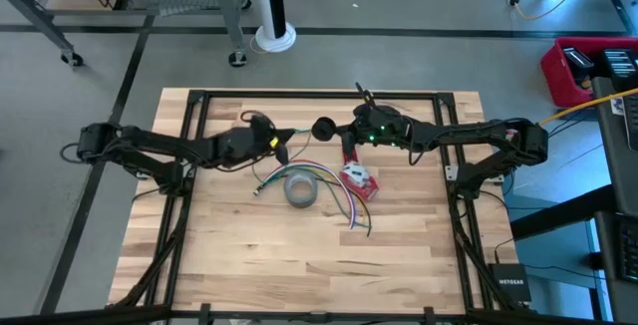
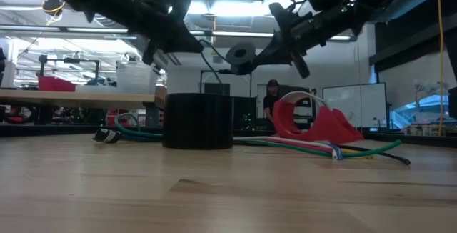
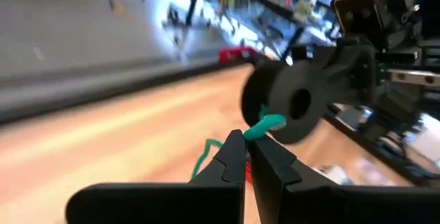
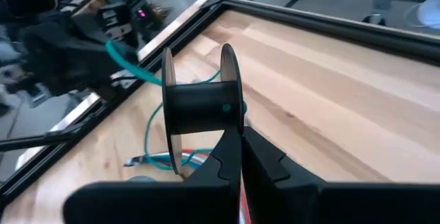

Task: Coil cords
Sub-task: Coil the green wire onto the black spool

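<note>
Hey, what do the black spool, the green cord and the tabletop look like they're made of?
Black spool: probably plastic, matte, judging by its thin, smooth disc flanges with a soft sheen. Green cord: likely a rubbery or plastic jacket, since it looks smooth and bends freely; the core is not visible. Tabletop: wood, light planks with visible grain and seams, low gloss.

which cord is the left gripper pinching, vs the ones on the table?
The green cord, pinched in the left gripper and lifted, running toward the black spool held by the right gripper. The other cords lie flat beside the grey tape roll.
</note>
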